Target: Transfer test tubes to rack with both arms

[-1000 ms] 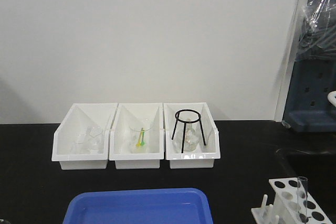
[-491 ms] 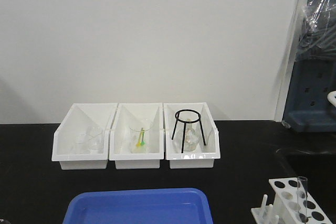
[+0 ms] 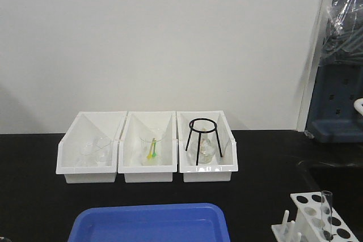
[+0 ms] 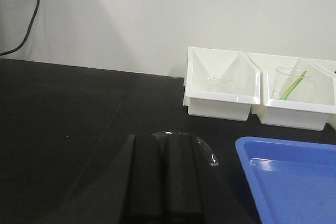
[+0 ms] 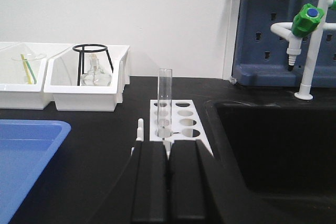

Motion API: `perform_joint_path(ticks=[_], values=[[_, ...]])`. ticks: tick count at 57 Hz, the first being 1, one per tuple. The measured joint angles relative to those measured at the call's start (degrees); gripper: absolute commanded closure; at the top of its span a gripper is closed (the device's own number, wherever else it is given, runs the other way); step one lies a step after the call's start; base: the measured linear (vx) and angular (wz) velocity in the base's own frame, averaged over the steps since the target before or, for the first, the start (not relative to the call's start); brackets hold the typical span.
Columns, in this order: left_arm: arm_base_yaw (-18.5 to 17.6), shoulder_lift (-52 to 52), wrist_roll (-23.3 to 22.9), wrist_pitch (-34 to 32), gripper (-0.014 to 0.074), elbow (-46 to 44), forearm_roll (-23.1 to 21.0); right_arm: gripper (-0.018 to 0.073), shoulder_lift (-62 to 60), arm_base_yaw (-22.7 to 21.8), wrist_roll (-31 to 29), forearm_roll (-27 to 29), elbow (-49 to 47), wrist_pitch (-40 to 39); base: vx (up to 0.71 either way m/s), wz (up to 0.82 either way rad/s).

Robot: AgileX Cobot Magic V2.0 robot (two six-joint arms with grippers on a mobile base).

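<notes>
- Left gripper [image 4: 167,177]: smooth black fingers pressed together, holding nothing, over the matte black table [image 4: 63,108].
- Right gripper [image 5: 168,177]: fingers together, empty, just near of the white holed rack [image 5: 176,121].
- One clear glass test tube [image 5: 165,98] stands upright in the rack.

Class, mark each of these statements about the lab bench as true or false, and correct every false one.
1. One test tube stands upright in the rack. True.
2. The blue tray holds several test tubes. False: no tubes show in the visible part of it.
3. Three white bins sit side by side against the wall. True.
4. The black tripod stand is in the middle bin. False: it is in the bin nearest the rack.
5. The right gripper holds a test tube. False: its fingers are closed together with nothing visible between them.
</notes>
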Motion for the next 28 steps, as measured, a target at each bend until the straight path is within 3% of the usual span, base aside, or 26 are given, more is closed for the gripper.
perform_joint_path(ticks=[28], values=[[0.00, 0.00, 0.00, 0.00, 0.0601, 0.00, 0.00, 0.0569, 0.00, 0.00, 0.05, 0.00, 0.00, 0.00, 0.00, 0.00]])
